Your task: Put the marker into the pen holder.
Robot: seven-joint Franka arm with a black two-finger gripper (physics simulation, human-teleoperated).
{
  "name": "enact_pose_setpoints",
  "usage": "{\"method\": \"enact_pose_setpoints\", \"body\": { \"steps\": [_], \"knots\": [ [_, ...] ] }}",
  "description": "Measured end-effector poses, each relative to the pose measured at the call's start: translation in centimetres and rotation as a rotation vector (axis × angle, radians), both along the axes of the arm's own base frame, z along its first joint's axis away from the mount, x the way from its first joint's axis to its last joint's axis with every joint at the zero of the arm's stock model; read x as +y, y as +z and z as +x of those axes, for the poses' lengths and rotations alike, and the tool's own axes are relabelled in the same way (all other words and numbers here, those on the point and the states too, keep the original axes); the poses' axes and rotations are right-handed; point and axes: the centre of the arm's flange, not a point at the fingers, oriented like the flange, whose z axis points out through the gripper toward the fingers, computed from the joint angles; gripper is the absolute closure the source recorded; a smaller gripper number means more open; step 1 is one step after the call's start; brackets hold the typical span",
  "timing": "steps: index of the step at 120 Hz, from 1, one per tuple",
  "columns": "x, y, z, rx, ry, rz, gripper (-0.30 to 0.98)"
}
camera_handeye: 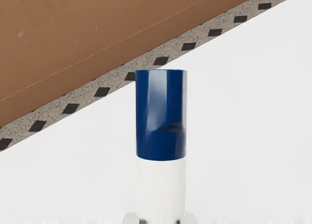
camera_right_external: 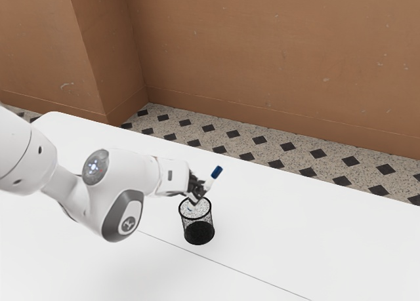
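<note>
Black two-finger gripper (camera_right_external: 199, 191) has the slim blue-capped white marker (camera_right_external: 216, 172) pinched, but that tilt could snag the round black mesh pen holder (camera_right_external: 199, 233), lower centre.

Counter (camera_right_external: 295, 245): bearing the pen holder (camera_right_external: 207, 223), which is standing upright. Marker (camera_right_external: 212, 178): leaning in my hand (camera_right_external: 198, 193) at the holder's mouth; I am not making out whether its lower end is entering. Floor (camera_right_external: 226, 134): lying between counter and wall (camera_right_external: 262, 52).
</note>
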Motion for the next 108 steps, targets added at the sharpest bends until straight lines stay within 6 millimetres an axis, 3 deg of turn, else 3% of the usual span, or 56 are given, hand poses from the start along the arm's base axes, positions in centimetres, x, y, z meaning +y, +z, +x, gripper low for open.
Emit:
{"method": "enact_pose_setpoints", "body": {
  "steps": [18, 38, 56, 62, 68, 75, 81, 86, 91, 98, 108],
  "knots": [
    [-0.1, -0.3, -0.4, 0.008, 0.001, -0.002, 0.71],
    [0.0, -0.4, -0.4, 0.016, 0.020, -0.013, 0.36],
    [0.0, 0.1, 0.2, 0.027, 0.027, -0.019, 0.18],
    [0.0, 3.2, 3.1, 0.044, 0.046, -0.039, 0.14],
    [1.8, 6.9, 7.1, 0.092, 0.092, -0.062, 0.11],
    [5.1, 14.3, 12.6, 0.139, 0.138, -0.073, 0.09],
    [7.2, 21.3, 15.5, 0.183, 0.165, -0.057, 0.07],
    [7.8, 25.7, 16.0, 0.235, 0.178, -0.031, 0.05],
    [7.9, 28.5, 15.7, 0.297, 0.193, -0.007, 0.04],
    [9.2, 30.0, 15.0, 0.395, 0.241, 0.020, 0.03],
    [11.6, 30.5, 13.4, 0.525, 0.319, 0.038, 0.02]
  ]
}}
